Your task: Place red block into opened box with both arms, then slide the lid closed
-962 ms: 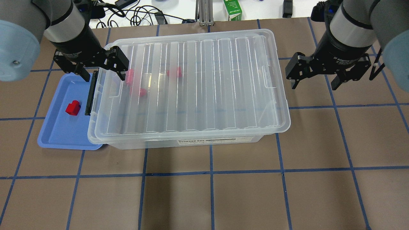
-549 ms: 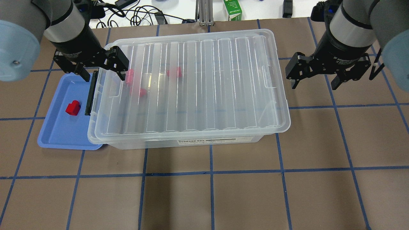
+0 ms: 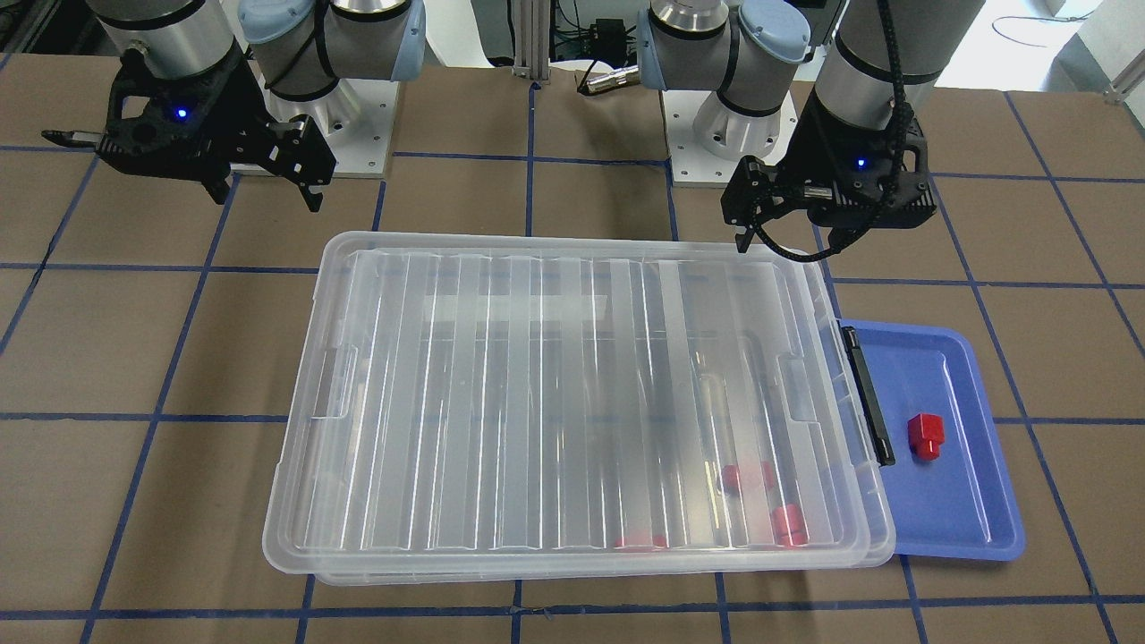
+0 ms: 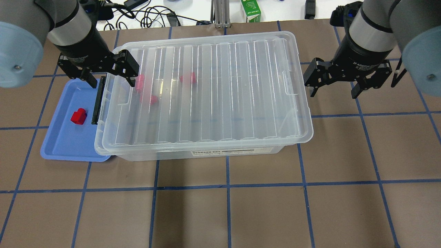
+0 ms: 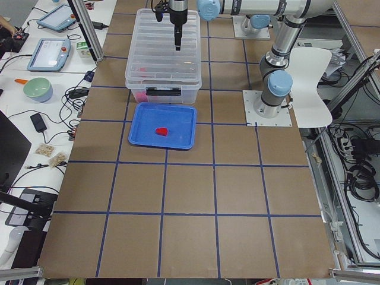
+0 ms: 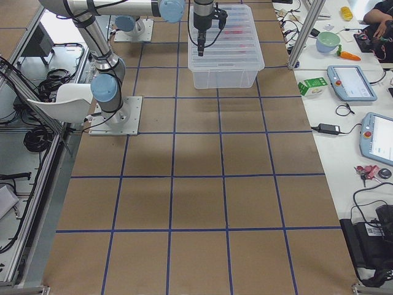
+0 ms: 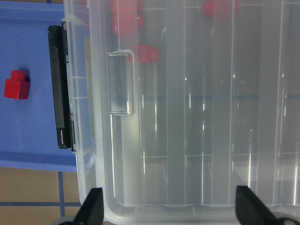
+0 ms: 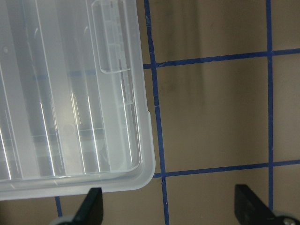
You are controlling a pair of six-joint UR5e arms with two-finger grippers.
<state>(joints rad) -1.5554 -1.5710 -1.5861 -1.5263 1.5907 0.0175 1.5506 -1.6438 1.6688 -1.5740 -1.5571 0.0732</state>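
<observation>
A clear ribbed lid point(image 4: 213, 93) lies a little askew over the whole clear box point(image 4: 206, 153), whose black bar point(image 4: 97, 101) faces the blue tray point(image 4: 65, 141). One red block point(image 4: 78, 116) sits in that tray. Three more red blocks point(image 4: 187, 78) show blurred through the lid. My left gripper point(image 4: 112, 81) hangs open above the lid's left end, its fingertips point(image 7: 91, 206) astride that short side. Off the box's right end my right gripper point(image 4: 333, 93) hangs open over bare table and holds nothing. From across the table the tray block point(image 3: 923, 436) and lid point(image 3: 555, 402) show too.
A green carton point(image 4: 250, 10) and cables point(image 4: 148, 17) lie beyond the table's far edge. The blue tray's corner is tucked under the lid's overhang. Side benches hold tablets point(image 5: 52, 53) and a bowl point(image 5: 37, 89). Brown table with blue grid lines stretches in front of the box.
My right gripper has shifted slightly toward the box's right end. The left gripper, lid and blocks have stayed put.
</observation>
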